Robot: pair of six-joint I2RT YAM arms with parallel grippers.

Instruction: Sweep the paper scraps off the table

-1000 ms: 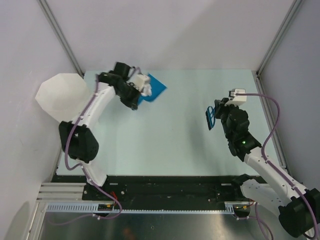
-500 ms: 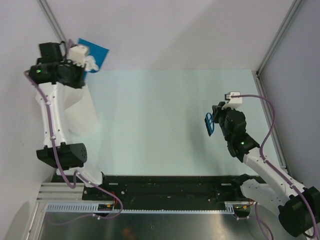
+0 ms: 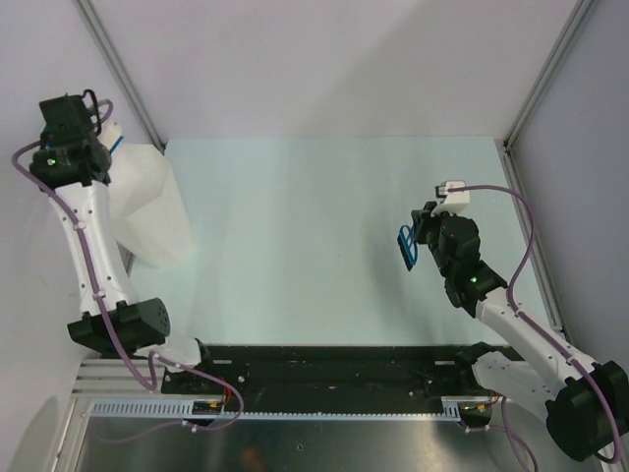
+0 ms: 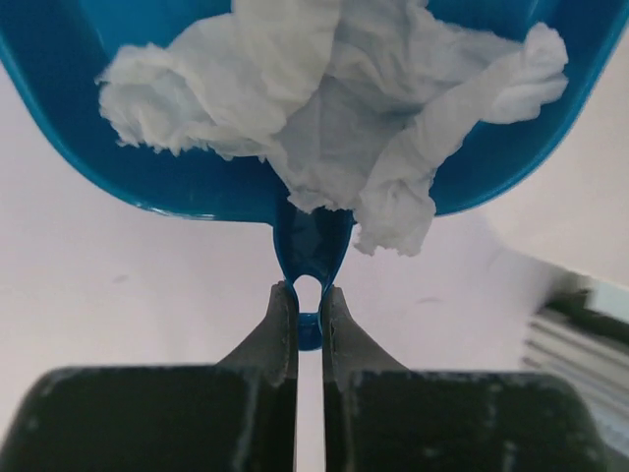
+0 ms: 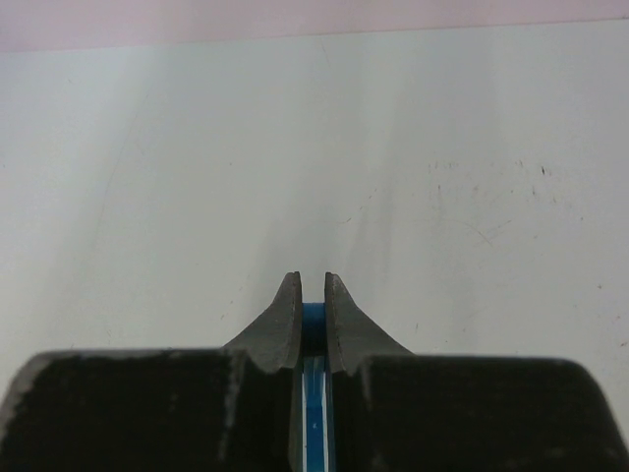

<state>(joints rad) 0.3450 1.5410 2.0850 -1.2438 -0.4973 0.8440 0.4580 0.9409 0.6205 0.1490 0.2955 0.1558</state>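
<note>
Left pincer (image 4: 309,290) is clamped on the blue dustpan (image 4: 491,167) handle; we see the paper scraps (image 4: 334,108) heaped in the pan, raised by the white bin (image 3: 147,211) at the tabletop's (image 3: 314,226) far-left corner. Right pincer (image 5: 312,285) is clamped on a thin blue tool (image 5: 314,393) over the tabletop's right side.

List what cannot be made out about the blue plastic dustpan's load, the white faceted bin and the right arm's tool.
Left wrist view: crumpled white paper scraps in the blue plastic dustpan run together and off the top edge; count unclear.
Top view: left arm hides nearly all the dustpan; inside of the tall white faceted bin unseen.
Right wrist view: right gripper covers most of the blue tool.
</note>
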